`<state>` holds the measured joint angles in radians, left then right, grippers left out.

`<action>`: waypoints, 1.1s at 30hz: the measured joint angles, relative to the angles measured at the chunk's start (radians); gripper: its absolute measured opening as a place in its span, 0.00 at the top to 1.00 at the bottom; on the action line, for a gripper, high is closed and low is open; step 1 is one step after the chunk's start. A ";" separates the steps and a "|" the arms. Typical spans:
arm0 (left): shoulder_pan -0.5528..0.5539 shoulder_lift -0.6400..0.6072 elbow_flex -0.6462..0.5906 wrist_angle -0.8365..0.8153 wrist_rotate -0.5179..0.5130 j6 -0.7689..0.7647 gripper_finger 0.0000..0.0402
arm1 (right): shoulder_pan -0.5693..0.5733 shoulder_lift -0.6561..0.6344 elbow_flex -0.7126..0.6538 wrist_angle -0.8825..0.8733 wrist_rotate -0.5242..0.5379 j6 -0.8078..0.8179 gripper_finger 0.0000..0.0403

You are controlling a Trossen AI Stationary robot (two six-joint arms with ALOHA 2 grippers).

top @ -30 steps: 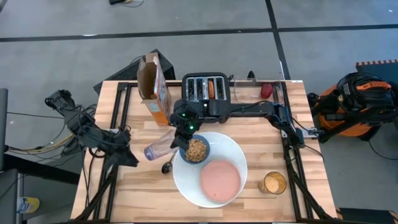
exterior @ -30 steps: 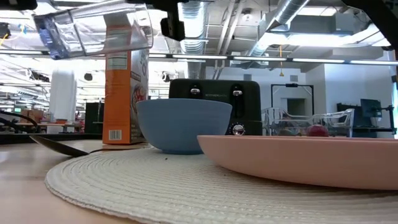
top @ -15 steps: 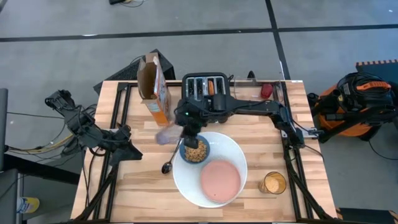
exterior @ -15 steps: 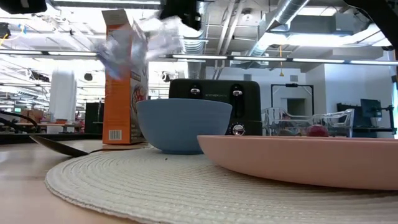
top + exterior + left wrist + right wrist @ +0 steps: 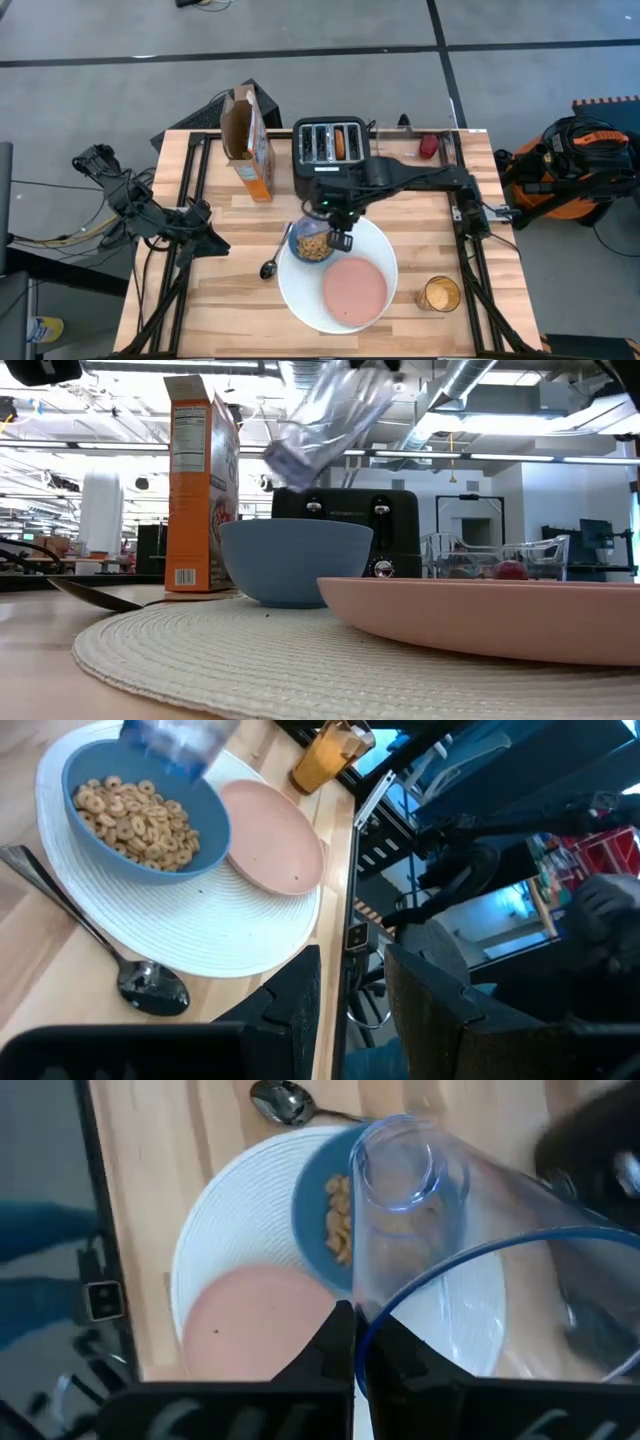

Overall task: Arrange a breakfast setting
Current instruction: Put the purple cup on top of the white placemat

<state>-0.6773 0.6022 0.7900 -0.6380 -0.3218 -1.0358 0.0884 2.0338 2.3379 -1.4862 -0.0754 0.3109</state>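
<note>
My right gripper (image 5: 336, 228) is shut on the clear purplish tumbler (image 5: 440, 1230), held in the air over the small blue bowl (image 5: 313, 243) of cereal. The bowl and the pink saucer (image 5: 354, 288) stand on the big white placemat (image 5: 292, 292). The metal spoon (image 5: 271, 263) lies on the table left of the placemat. The orange cereal box (image 5: 248, 145) stands at the back left. A round toast (image 5: 340, 142) sticks out of a slot of the black toaster (image 5: 318, 146). My left gripper (image 5: 350, 1005) is open and empty at the table's left edge. My right gripper pinches the tumbler's wall at its open rim (image 5: 368, 1312) between its two fingers. The tumbler is lifted clear and tilted (image 5: 325, 415), its base (image 5: 400, 1155) pointing away from the fingers, above the bowl.
The amber glass (image 5: 438, 294) stands near the front right. A clear container (image 5: 412, 146) with a red thing stands right of the toaster. Bare wood lies along the left and front of the table.
My right gripper has swung toward the table's right, from left of the bowl to over it, and has turned. The tumbler went with it, from lying level above the spoon to tilted above the bowl.
</note>
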 joint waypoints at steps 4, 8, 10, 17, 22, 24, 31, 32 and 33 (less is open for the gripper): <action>0.000 0.000 0.000 0.000 0.000 -0.005 0.75 | 0.016 -0.051 -0.002 -0.091 0.083 0.125 0.94; 0.000 0.002 0.000 0.000 -0.030 -0.006 0.75 | 0.036 -0.114 -0.036 -0.082 0.095 0.235 0.94; 0.000 0.003 0.000 0.001 -0.049 -0.006 0.75 | 0.044 -0.146 -0.069 -0.084 0.105 0.295 0.94; 0.000 0.013 -0.001 0.001 -0.049 -0.003 0.75 | 0.055 -0.218 -0.233 -0.087 0.100 0.405 0.94; 0.000 0.013 -0.001 0.001 -0.039 0.003 0.75 | 0.047 -0.295 -0.363 -0.086 0.063 0.456 0.94; 0.000 0.013 -0.001 0.001 -0.038 0.003 0.75 | 0.040 -0.330 -0.426 -0.085 0.064 0.491 0.94; 0.000 0.013 -0.001 0.001 -0.038 0.003 0.75 | -0.011 -0.433 -0.668 -0.086 0.009 0.553 0.94; 0.000 0.013 -0.001 0.001 -0.038 0.003 0.75 | -0.021 -0.441 -0.700 -0.085 0.000 0.553 0.94; 0.000 0.013 -0.001 0.001 -0.038 0.003 0.75 | -0.030 -0.446 -0.727 -0.085 -0.015 0.549 0.94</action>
<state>-0.6769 0.6155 0.7895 -0.6373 -0.3595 -1.0323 0.0584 1.5875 1.6111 -1.5708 -0.0903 0.8598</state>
